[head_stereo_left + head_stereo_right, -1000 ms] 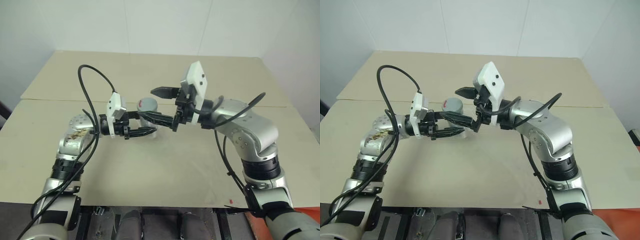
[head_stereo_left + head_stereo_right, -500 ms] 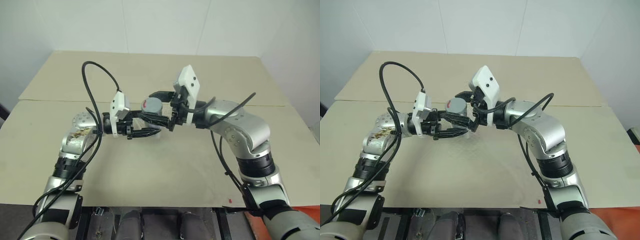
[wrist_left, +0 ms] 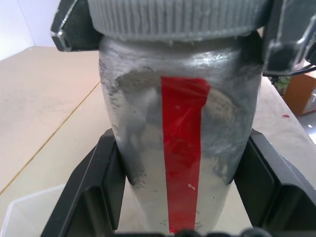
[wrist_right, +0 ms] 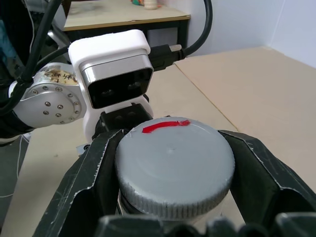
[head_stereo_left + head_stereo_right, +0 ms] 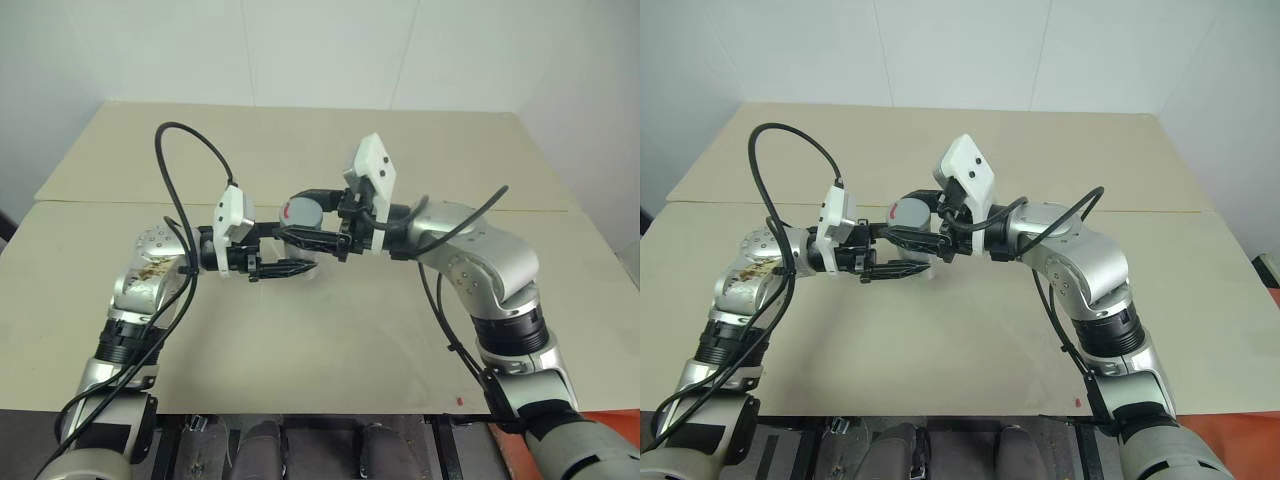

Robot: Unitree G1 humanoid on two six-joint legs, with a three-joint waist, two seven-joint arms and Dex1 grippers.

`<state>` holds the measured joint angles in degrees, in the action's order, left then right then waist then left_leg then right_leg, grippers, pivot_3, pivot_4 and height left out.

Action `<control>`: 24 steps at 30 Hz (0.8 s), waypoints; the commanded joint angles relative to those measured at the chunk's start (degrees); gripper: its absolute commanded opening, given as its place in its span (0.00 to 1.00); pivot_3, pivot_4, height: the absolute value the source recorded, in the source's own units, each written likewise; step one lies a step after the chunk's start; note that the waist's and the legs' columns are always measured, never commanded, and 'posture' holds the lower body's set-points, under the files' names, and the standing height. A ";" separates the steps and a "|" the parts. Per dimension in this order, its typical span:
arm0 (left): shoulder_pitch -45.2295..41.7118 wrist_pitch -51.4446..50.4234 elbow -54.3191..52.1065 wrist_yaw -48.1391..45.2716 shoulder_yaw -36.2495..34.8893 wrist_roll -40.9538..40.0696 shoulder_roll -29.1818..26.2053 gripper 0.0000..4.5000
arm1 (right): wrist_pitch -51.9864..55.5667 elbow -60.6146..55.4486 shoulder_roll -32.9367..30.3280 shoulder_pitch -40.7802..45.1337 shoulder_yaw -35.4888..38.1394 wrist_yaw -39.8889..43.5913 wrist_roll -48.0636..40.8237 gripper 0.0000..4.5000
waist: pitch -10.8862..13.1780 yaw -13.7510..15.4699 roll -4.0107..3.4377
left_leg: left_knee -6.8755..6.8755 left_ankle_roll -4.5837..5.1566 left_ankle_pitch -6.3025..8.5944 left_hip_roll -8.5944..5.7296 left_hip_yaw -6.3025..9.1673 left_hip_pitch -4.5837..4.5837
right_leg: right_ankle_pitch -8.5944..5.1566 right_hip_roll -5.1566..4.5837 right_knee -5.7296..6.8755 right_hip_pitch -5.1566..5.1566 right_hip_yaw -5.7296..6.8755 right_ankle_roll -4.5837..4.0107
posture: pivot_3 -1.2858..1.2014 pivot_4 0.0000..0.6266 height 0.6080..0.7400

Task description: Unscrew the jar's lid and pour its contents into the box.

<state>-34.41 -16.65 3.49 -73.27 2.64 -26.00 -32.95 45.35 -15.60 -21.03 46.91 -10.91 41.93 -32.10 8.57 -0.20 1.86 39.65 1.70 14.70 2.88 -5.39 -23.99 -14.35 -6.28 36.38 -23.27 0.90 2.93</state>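
Spanning beige tabletop [image 5: 330,330], seamed, white walls [image 5: 320,50]

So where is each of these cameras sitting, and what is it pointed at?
Left and right eye views: on the head, looking forward and down at the table; both arms show, the left pincer and right pincer meeting at the jar.
Left wrist view: on the left wrist, facing the jar's red stripe between its own fingers.
Right wrist view: on the right wrist, facing the lid between its own fingers, with the left wrist behind.
All share the jar.
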 commanded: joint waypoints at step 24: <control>0.96 -1.30 -8.61 -10.80 3.14 -7.17 0.91 0.61 | -5.32 -0.39 -3.34 0.54 -1.54 31.57 -8.60 0.65 | 0.01 0.21 -0.02 | 0.05 0.02 0.01 -0.01 0.07 -0.03 | 0.00 0.02 -0.01 0.02 0.05 0.00 | 0.52 0.24 1.00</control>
<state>-30.89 -19.11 -4.54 -82.86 5.81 -31.75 -32.81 41.17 -13.85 -25.37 46.39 -10.41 68.42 -37.16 8.58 0.01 1.84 39.71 1.72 14.71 2.87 -5.31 -24.02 -14.35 -6.26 36.38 -23.25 0.94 2.93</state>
